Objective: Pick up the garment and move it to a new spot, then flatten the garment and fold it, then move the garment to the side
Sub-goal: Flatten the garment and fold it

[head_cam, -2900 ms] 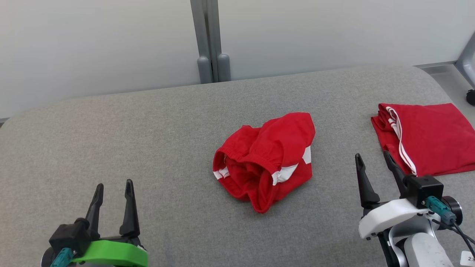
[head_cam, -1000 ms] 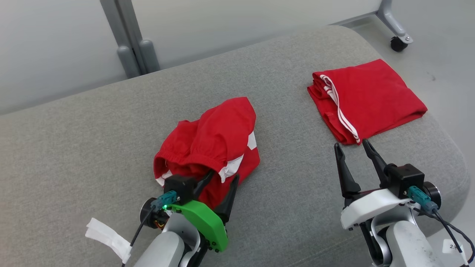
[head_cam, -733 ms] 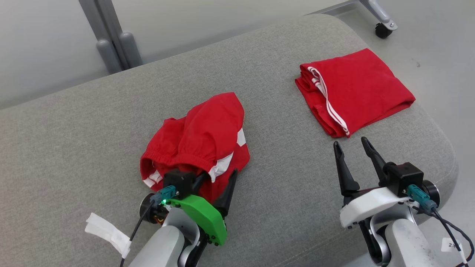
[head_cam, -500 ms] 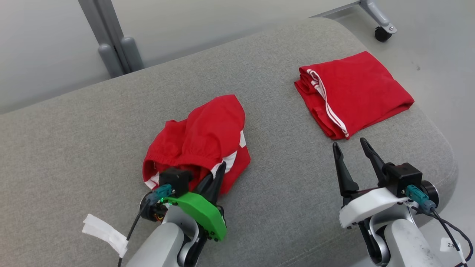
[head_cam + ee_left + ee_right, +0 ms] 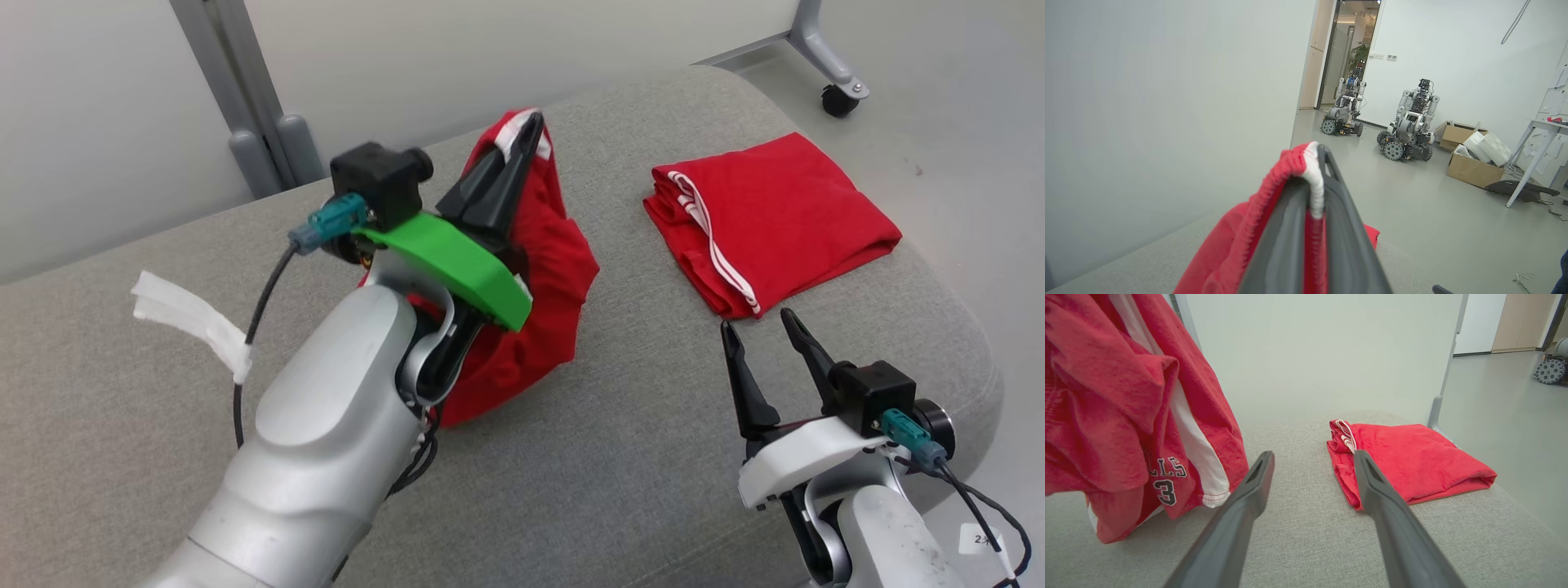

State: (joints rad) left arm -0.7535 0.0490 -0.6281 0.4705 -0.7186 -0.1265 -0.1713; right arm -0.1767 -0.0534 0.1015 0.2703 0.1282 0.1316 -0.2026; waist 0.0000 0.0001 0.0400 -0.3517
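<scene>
At twelve o'clock the left gripper (image 5: 525, 135) pinches the shorts (image 5: 559, 269), which hang over the cushion (image 5: 653, 465). At five the right gripper (image 5: 758, 322) stands spread; a folded garment (image 5: 784, 212) lies at two.

1. Garment (image 5: 563, 269) hangs from left gripper (image 5: 526, 131), waistband btwn its fingers, above mid of padded bench (image 5: 653, 457); can't tell if bottom hem touches bench.
2. Folded garment (image 5: 784, 212) lies flat on bench, right of hanging one, apart from it, nr bench's right end.
3. Right gripper (image 5: 755, 331) in front of folded garment, tips nr its front corner, not touching.
4. Partition post (image 5: 245, 106) behind bench, left of left gripper.
5. Caster (image 5: 833, 100) on floor, behind bench at right.
</scene>
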